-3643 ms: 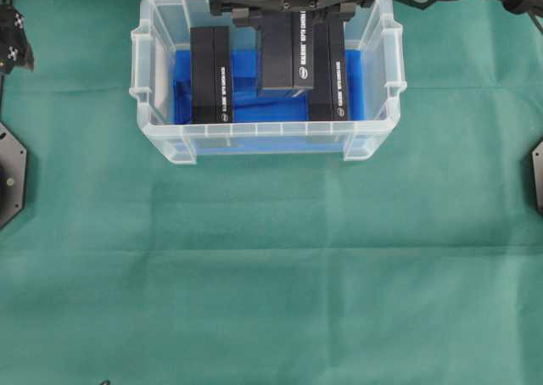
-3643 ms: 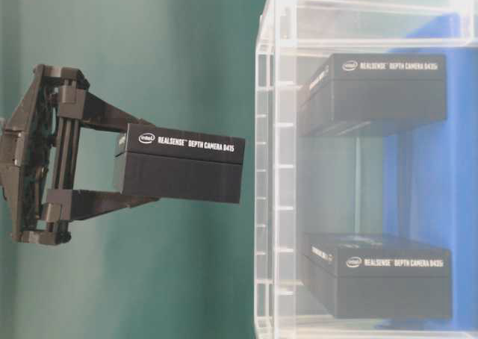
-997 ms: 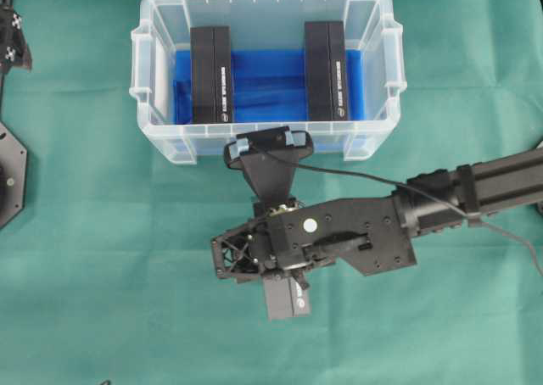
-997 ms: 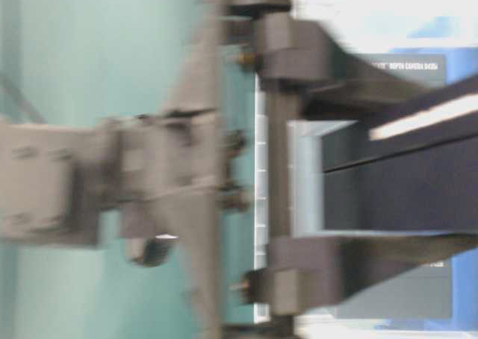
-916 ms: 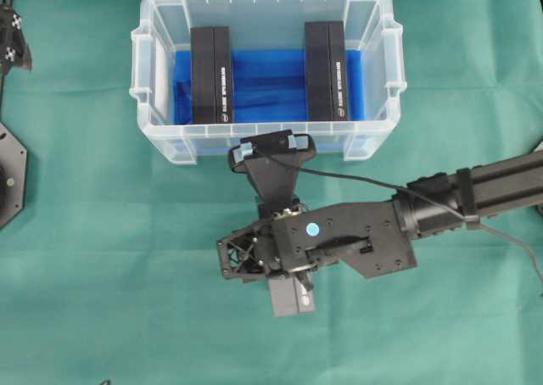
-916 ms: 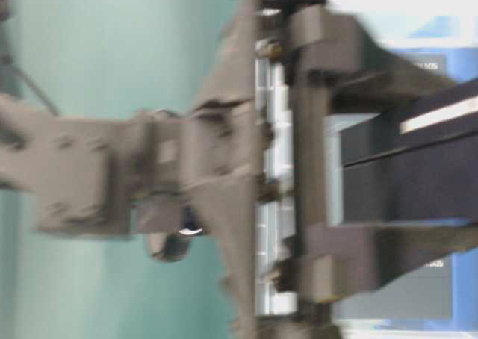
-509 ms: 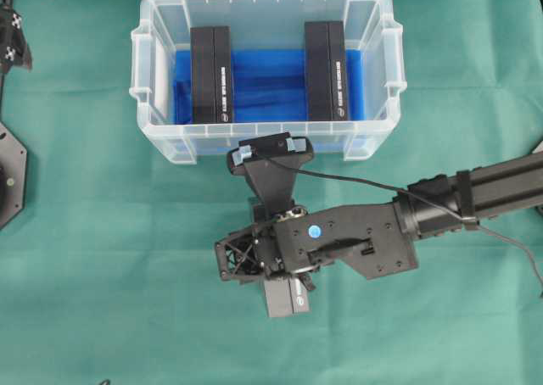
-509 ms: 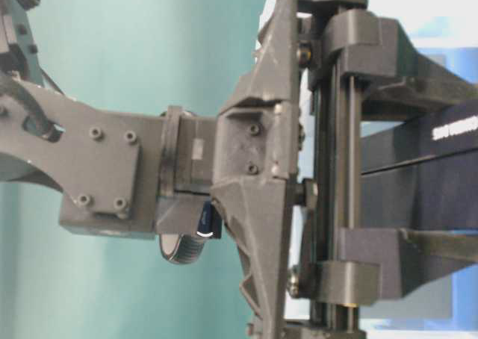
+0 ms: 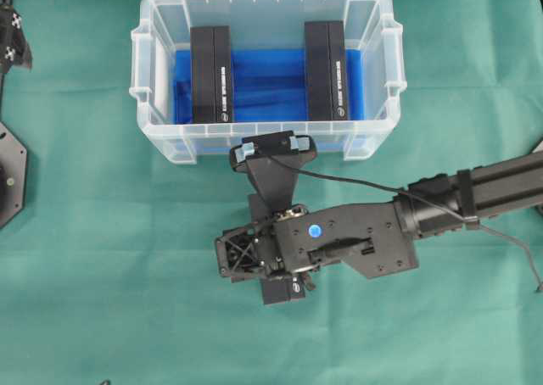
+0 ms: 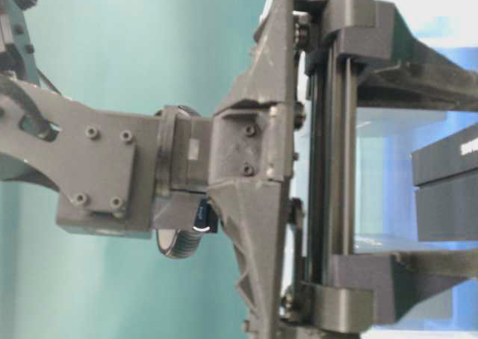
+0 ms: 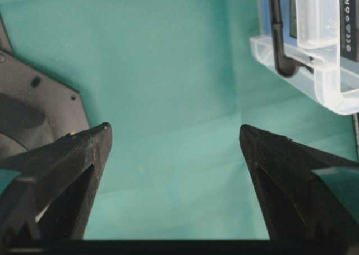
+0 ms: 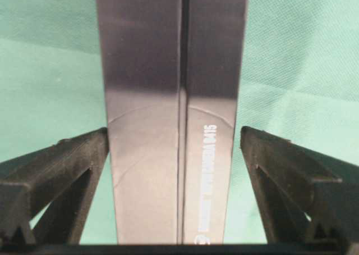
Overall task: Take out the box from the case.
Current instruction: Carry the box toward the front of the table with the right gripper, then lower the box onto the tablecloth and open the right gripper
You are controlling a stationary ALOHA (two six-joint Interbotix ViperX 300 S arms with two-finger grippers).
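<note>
Since a second ago the right fingers (image 12: pixel 174 140) have been spread wide and the box (image 12: pixel 171 114) let go; it now lies on the green desk (image 9: pixel 102 300) near the case (image 9: pixel 161 143), between them with gaps either side, its long axis running away from the wrist. The left fingers (image 11: pixel 175 136), open and empty, are well apart. Most of the box is hidden under the arm in the overhead view.

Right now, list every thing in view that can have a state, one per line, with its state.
case: open-topped, upright, two black boxes left inside on blue cloth.
left box in case: standing on edge.
right box in case: standing on edge.
removed box: outside the case, between the jaws, not gripped.
right gripper: open, gaps both sides of the box.
left gripper: open, empty.
</note>
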